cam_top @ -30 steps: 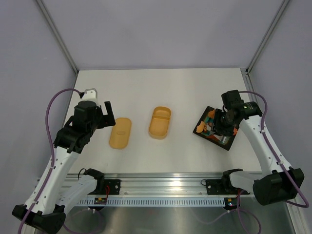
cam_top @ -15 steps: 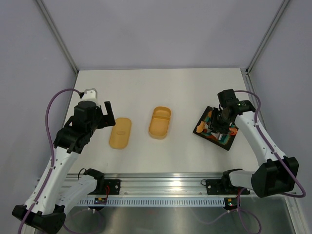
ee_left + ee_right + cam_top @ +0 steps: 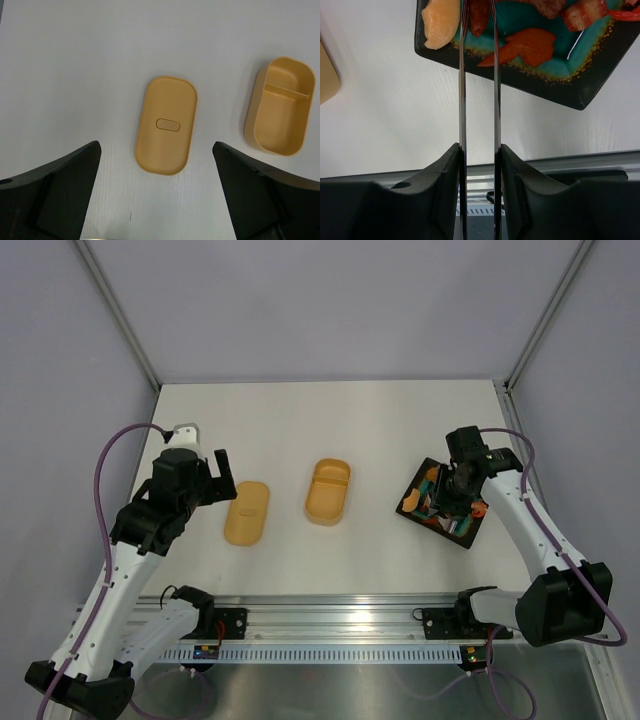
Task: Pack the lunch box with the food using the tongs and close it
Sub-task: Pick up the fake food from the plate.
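Swung inward over the tray, right gripper clasps the tongs (left gripper hovers spread wide).

walls: pale lavender | table: white | corner posts: grey metal

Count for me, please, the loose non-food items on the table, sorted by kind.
Lunch box: 1
Lid: 1
Tray: 1
Tongs: 1
Total: 4

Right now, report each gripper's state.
Left gripper: open, holding nothing.
Right gripper: closed on the tongs.
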Robot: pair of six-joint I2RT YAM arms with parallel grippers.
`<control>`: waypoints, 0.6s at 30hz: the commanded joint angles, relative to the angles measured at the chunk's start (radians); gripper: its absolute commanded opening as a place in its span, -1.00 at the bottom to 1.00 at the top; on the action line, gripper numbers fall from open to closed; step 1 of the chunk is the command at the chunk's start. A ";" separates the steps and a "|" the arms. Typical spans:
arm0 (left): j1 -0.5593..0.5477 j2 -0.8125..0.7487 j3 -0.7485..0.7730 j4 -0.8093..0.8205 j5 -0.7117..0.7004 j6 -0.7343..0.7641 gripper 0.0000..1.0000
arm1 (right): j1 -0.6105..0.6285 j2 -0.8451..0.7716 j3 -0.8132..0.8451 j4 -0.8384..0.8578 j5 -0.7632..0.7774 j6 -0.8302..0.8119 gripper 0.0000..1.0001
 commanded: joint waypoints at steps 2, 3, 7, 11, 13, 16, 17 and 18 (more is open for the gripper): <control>0.004 -0.009 -0.005 0.030 -0.002 -0.005 0.98 | 0.005 -0.014 0.000 -0.001 0.052 0.008 -0.13; 0.004 -0.009 -0.005 0.030 -0.002 -0.005 0.98 | 0.006 -0.010 -0.002 0.001 0.052 0.008 -0.08; 0.002 -0.012 -0.007 0.025 0.000 -0.008 0.98 | 0.005 0.004 -0.009 0.016 0.028 0.008 -0.02; 0.004 -0.013 -0.013 0.028 -0.002 -0.008 0.98 | 0.006 0.012 -0.022 0.033 0.022 0.005 -0.01; 0.002 -0.013 -0.013 0.027 0.000 -0.008 0.98 | 0.005 0.013 -0.031 0.038 -0.009 0.005 -0.01; 0.002 -0.013 -0.013 0.028 -0.002 -0.010 0.98 | 0.005 0.013 -0.043 0.047 -0.012 0.003 -0.02; 0.002 -0.012 -0.014 0.030 -0.002 -0.008 0.98 | 0.005 0.016 -0.046 0.048 -0.014 0.002 -0.03; 0.004 -0.012 -0.014 0.028 0.000 -0.008 0.98 | 0.005 0.016 -0.046 0.049 -0.012 0.002 -0.03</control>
